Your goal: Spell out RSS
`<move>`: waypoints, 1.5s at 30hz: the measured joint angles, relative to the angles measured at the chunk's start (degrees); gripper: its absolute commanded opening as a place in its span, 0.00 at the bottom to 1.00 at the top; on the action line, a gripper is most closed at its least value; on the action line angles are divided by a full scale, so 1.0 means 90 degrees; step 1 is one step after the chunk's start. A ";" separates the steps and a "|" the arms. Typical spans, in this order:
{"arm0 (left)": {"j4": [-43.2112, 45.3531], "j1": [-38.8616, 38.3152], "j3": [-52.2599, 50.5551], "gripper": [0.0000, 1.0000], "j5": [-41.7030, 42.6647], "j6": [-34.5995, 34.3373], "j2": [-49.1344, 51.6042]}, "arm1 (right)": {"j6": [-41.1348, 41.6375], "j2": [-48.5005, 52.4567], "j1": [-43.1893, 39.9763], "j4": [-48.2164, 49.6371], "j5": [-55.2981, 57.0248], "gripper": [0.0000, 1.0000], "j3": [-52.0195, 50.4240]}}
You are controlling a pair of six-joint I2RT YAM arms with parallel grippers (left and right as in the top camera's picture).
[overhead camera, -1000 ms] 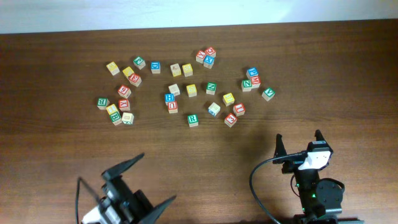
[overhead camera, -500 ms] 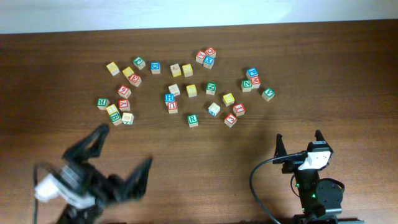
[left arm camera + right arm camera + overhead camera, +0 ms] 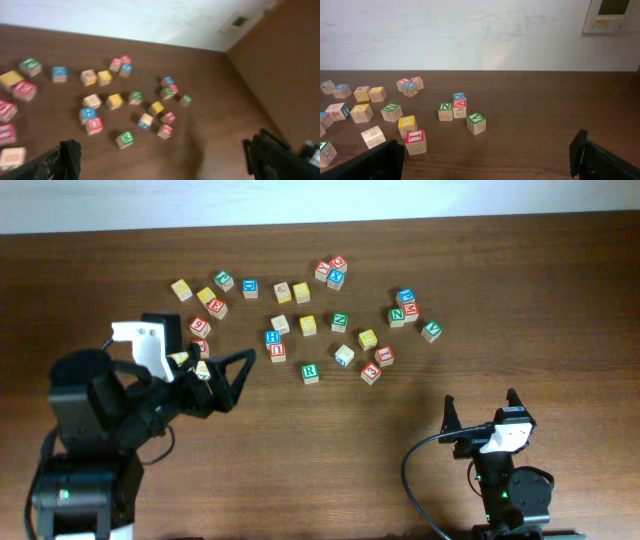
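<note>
- From above: the left gripper (image 3: 200, 350) hangs over the left end of the scatter. Its jaws are spread as wide as they go, with nothing gripped between them. The right gripper (image 3: 482, 410) sits by the near edge toward the right corner, just as wide and just as empty.
- The green R cube (image 3: 310, 372) lies about mid-tabletop, the nearest of the middle cubes to the near edge and apart from its neighbours. I'd say that is the one to fetch first. Come straight down with the jaws astride two opposite sides. Then set it on the bare wood closer to the near edge, leaving room to its right for two more.
- Counted from above: one green R and at least six yellow-faced cubes (image 3: 308, 325). I cannot read their letters, so which two are S is unsettled. There are near thirty cubes in all, a few half under the left arm.
- Left wrist view: blurred, with a finger in each bottom corner and nothing held. About two dozen cubes show, and the green one sitting nearest is likely the R.
- Right wrist view: fingers wide at the bottom corners, empty. Some eighteen cubes show, among them a green V cube (image 3: 476, 121) and a red I cube (image 3: 415, 141). No S is readable.
</note>
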 measured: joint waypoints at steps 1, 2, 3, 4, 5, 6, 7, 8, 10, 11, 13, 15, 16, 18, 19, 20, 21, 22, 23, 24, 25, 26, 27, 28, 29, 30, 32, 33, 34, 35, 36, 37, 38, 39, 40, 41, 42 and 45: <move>-0.0304 0.0000 0.0095 0.99 -0.0146 0.0019 0.0117 | -0.0002 0.0000 0.0000 0.0000 0.0000 0.98 0.0000; -0.1151 0.0002 0.0466 0.99 -0.0508 0.0012 0.0425 | -0.0002 -0.0002 0.0000 0.0000 0.0002 0.98 0.0000; -0.1982 -0.0007 0.0933 0.99 -0.1037 0.0017 0.0828 | 0.0000 -0.0002 0.0000 0.0000 0.0000 0.98 0.0000; -0.2254 -0.0005 0.1197 0.99 -0.1304 0.0015 0.1105 | 0.0000 -0.0002 0.0000 -0.0002 0.0000 0.98 0.0000; -0.2535 -0.0005 0.1501 0.99 -0.1617 0.0015 0.1472 | 0.0000 -0.0002 0.0000 0.0000 0.0002 0.98 0.0000; -0.2676 0.0000 0.1698 0.99 -0.1838 0.0012 0.1831 | -0.0002 -0.0002 0.0000 0.0000 0.0002 0.98 0.0000; -0.2776 0.0007 0.1795 0.99 -0.1984 0.0012 0.2229 | 0.0005 -0.0002 0.0000 0.0000 0.0000 0.98 0.0000; -0.2871 0.0007 0.1804 0.99 -0.1960 0.0012 0.2438 | -0.0002 -0.0002 0.0000 0.0000 0.0002 0.98 0.0000; -0.3147 0.0012 0.1804 0.99 -0.1722 0.0012 0.2922 | -0.0002 -0.0002 0.0000 0.0000 0.0002 0.98 0.0000; -0.3162 0.0012 0.1804 0.99 -0.1540 0.0015 0.3133 | -0.0002 -0.0002 0.0000 0.0000 0.0000 0.98 0.0000; -0.3092 0.0012 0.1804 0.99 -0.1307 -0.0007 0.3407 | -0.0002 -0.0002 0.0000 0.0000 0.0002 0.98 0.0000; -0.3050 -0.0019 0.1807 0.99 -0.1273 -0.0180 0.3657 | 0.0000 -0.0002 0.0000 0.0000 0.0002 0.98 0.0000; -0.3058 -0.0056 0.1807 0.99 -0.1384 -0.0347 0.3784 | 0.0000 -0.0002 0.0000 0.0000 0.0002 0.98 0.0000; -0.3082 -0.0199 0.1807 0.99 -0.1807 -0.0753 0.3997 | -0.0002 -0.0002 0.0000 0.0000 0.0002 0.98 0.0000; -0.3096 -0.0299 0.1807 0.99 -0.2079 -0.0971 0.4065 | 0.0000 -0.0002 0.0000 0.0000 0.0002 0.98 0.0000; -0.3126 -0.0454 0.1807 0.99 -0.2455 -0.1292 0.4141 | 0.0000 -0.0002 0.0000 0.0000 0.0000 0.98 0.0000; -0.3152 -0.0624 0.1807 0.99 -0.2849 -0.1615 0.4192 | 0.0002 -0.0002 0.0000 0.0000 0.0002 0.98 0.0000; -0.3160 -0.0780 0.1807 0.99 -0.3123 -0.1851 0.4221 | 0.0000 -0.0002 0.0000 0.0000 0.0000 0.98 0.0000; -0.3160 -0.0894 0.1807 0.99 -0.3322 -0.2057 0.4243 | -0.0002 -0.0002 0.0000 0.0000 0.0000 0.98 0.0000; -0.3145 -0.1030 0.1807 0.99 -0.3543 -0.2246 0.4267 | 0.0000 -0.0002 0.0000 0.0000 0.0002 0.98 0.0000; -0.3116 -0.1161 0.1807 0.99 -0.3704 -0.2414 0.4301 | -0.0002 -0.0002 0.0000 0.0000 0.0000 0.98 0.0000; -0.3072 -0.1277 0.1807 0.99 -0.3827 -0.2543 0.4340 | 0.0000 -0.0002 0.0000 0.0000 0.0000 0.98 0.0000; -0.3041 -0.1416 0.1807 0.99 -0.3944 -0.2679 0.4384 | 0.0000 -0.0002 0.0000 0.0000 0.0002 0.98 0.0000; -0.3038 -0.1511 0.1807 0.99 -0.4002 -0.2754 0.4413 | 0.0000 -0.0002 0.0000 0.0000 0.0000 0.98 0.0000; -0.3038 -0.1579 0.1807 0.99 -0.4056 -0.2817 0.4435 | -0.0005 -0.0002 0.0000 0.0000 0.0000 0.98 0.0000; -0.3033 -0.1673 0.1807 0.99 -0.4116 -0.2883 0.4447 | 0.0002 -0.0002 0.0000 0.0000 0.0000 0.98 0.0000; -0.3033 -0.1829 0.1804 0.99 -0.4182 -0.2960 0.4449 | 0.0000 -0.0002 0.0000 0.0000 0.0000 0.98 0.0000; -0.3033 -0.1877 0.1804 0.99 -0.4197 -0.2977 0.4449 | -0.0002 -0.0002 0.0000 0.0000 0.0000 0.98 0.0000; -0.3041 -0.1945 0.1804 0.99 -0.4223 -0.2982 0.4449 | 0.0002 -0.0002 0.0000 0.0000 0.0002 0.98 0.0000; -0.3053 -0.2018 0.1797 0.99 -0.4228 -0.2982 0.4449 | 0.0000 -0.0002 0.0000 0.0000 0.0002 0.98 0.0000; -0.3058 -0.2093 0.1783 0.99 -0.4228 -0.2985 0.4449 | 0.0000 -0.0002 0.0000 0.0000 0.0002 0.98 0.0000; -0.3065 -0.2159 0.1770 0.99 -0.4228 -0.2985 0.4449 | 0.0002 -0.0002 0.0000 0.0000 0.0000 0.98 0.0000; -0.3065 -0.2234 0.1744 0.99 -0.4228 -0.2997 0.4449 | -0.0002 -0.0002 0.0000 0.0000 0.0000 0.98 0.0000; -0.3072 -0.2293 0.1724 0.99 -0.4228 -0.3002 0.4449 | 0.0000 -0.0002 0.0000 0.0000 0.0000 0.99 0.0000; -0.3070 -0.2356 0.1698 0.99 -0.4228 -0.3002 0.4449 | -0.0002 -0.0002 0.0000 0.0000 0.0002 0.98 0.0000; -0.3070 -0.2419 0.1668 0.99 -0.4228 -0.3002 0.4449 | -0.0005 -0.0002 0.0000 0.0000 0.0002 0.98 0.0000; -0.3070 -0.2489 0.1634 0.99 -0.4226 -0.3002 0.4449 | 0.0002 -0.0002 0.0000 0.0000 0.0000 0.98 0.0000; -0.3072 -0.2749 0.1542 0.99 -0.4223 -0.3002 0.4452 | -0.0002 -0.0002 0.0000 0.0000 0.0000 0.98 0.0000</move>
